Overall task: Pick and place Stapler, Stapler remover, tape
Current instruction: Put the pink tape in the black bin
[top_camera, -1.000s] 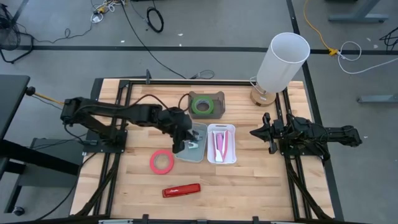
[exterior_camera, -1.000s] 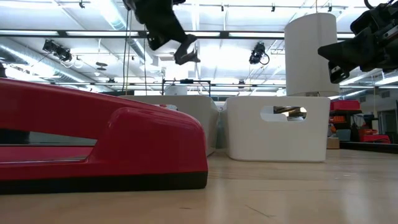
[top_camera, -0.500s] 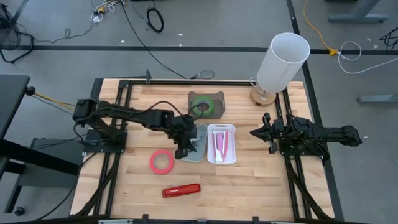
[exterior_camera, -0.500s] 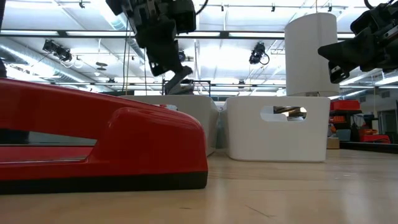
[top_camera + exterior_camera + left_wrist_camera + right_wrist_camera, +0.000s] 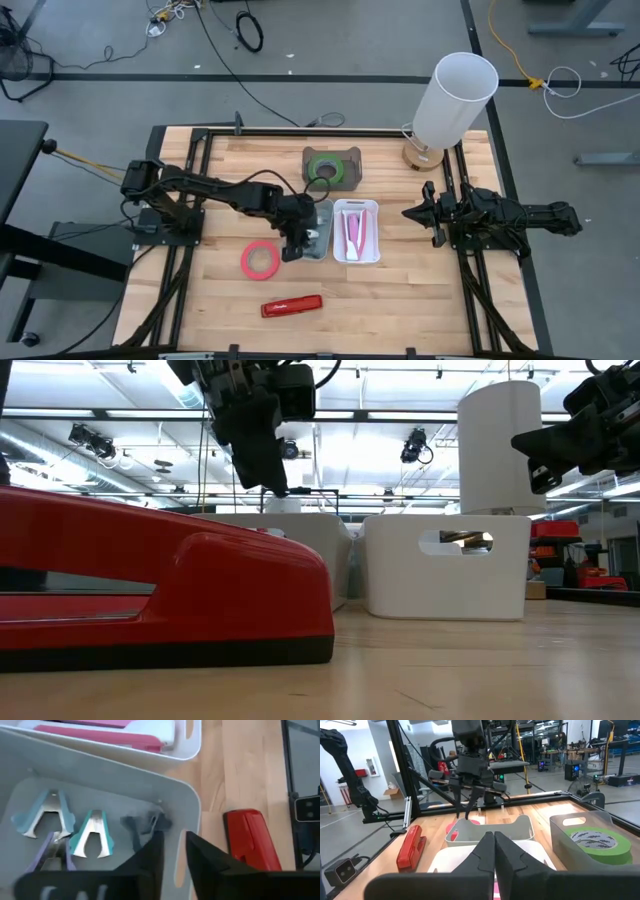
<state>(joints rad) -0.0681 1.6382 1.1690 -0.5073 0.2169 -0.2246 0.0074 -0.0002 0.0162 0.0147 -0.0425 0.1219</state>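
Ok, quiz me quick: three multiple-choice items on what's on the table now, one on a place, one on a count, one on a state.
1. Where is the left gripper?
A. over the grey bin
B. beside the lamp
C. over the red stapler

2. How many staple removers lie in the grey bin?
A. one
B. four
C. seven

3. How is the right gripper?
A. holding the green tape
B. shut, empty
C. wide open

1 A: the high view shows it there.
2 B: the left wrist view shows four.
3 B: its fingers meet, holding nothing.
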